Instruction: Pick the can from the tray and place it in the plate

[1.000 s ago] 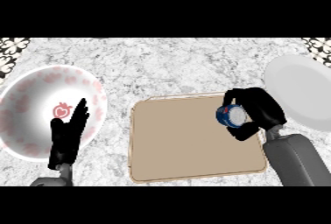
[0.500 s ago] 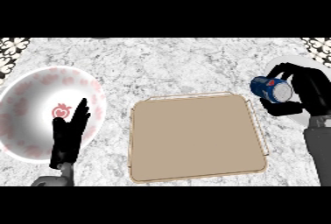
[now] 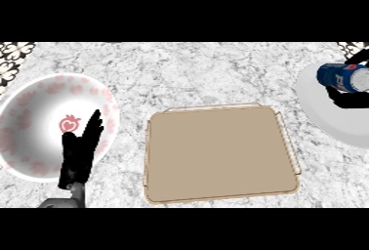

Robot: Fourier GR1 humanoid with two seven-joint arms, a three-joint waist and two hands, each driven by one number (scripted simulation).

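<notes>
My right hand sits at the far right edge of the head view, its black fingers curled around the blue can, which I see tipped on its side with its pale end facing right. The can hangs over the plain grey plate at the right of the desk (whether it touches the plate's surface, I cannot tell from here). The tan tray lies in the middle of the marble desk, well apart from the can, with nothing on it. My left hand rests at the lower left with its fingers straight and pointing up, spread slightly, holding nothing. It overlaps the right part of a white bowl with pink flower marks, near the red emblem at that bowl's middle.
</notes>
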